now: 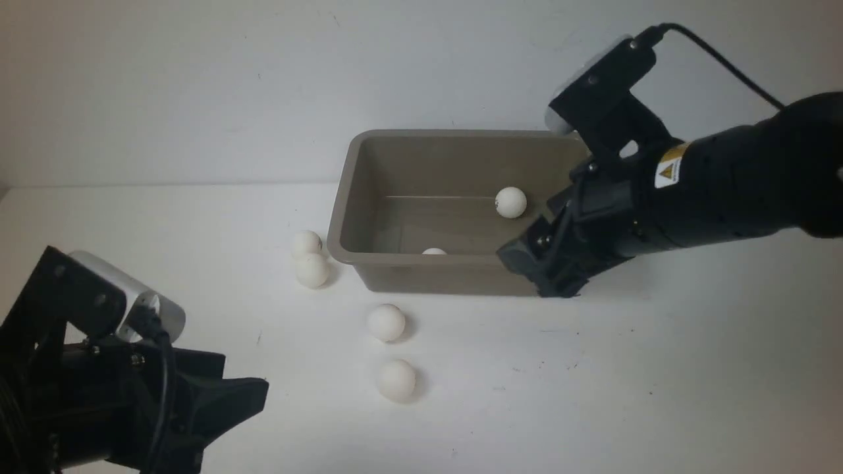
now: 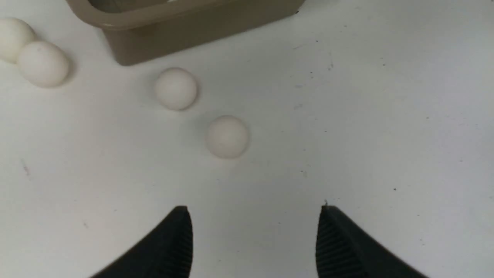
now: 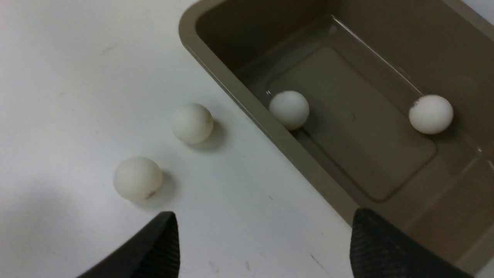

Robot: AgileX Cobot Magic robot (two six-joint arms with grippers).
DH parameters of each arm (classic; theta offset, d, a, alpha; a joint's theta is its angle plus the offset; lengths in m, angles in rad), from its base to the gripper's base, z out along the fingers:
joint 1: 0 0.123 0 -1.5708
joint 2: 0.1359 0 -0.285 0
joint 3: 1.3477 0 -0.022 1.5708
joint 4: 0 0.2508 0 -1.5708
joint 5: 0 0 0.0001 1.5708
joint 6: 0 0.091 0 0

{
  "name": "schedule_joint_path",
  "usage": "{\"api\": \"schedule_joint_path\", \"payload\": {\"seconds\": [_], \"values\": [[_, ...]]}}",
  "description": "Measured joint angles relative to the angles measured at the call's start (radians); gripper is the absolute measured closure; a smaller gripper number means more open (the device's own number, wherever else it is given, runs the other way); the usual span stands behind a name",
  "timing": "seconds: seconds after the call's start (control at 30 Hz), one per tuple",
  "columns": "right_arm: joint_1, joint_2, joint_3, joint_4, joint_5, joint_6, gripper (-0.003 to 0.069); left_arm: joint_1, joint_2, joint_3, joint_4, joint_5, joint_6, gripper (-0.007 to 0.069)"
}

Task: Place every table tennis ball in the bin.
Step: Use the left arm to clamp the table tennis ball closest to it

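Robotics lab bench, plain white tabletop (image 1: 593, 368) (faintly speckled), white backdrop (image 1: 197, 79), black robot arm (image 1: 724, 191), cabled wrist camera (image 1: 596, 79).

Plain white worktop (image 1: 593, 368) against a bare pale wall (image 1: 197, 85)
The wall is unbroken off-white, shading to dim beige at the far left edge; it meets the worktop along a straight horizontal seam. The worktop is matte white, dotted with tiny dark specks and faint scuffs that show closest in the wrist views. Light is soft and even, shadows blurred
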Motion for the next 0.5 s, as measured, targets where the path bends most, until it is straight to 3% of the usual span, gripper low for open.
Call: {"api": "schedule_joint_path", "payload": {"seconds": [0.2, 0.5], "values": [[0.0, -0.047, 0.0, -0.231, 0.089, 0.15, 0.0124, 0.0, 0.105, -0.019, -0.018, 0.059, 0.012, 0.023], [0.0, -0.057, 0.0, -0.27, 0.092, 0.177, 0.0124, -0.003, 0.227, -0.02, -0.064, 0.077, 0.163, 0.019]]}}
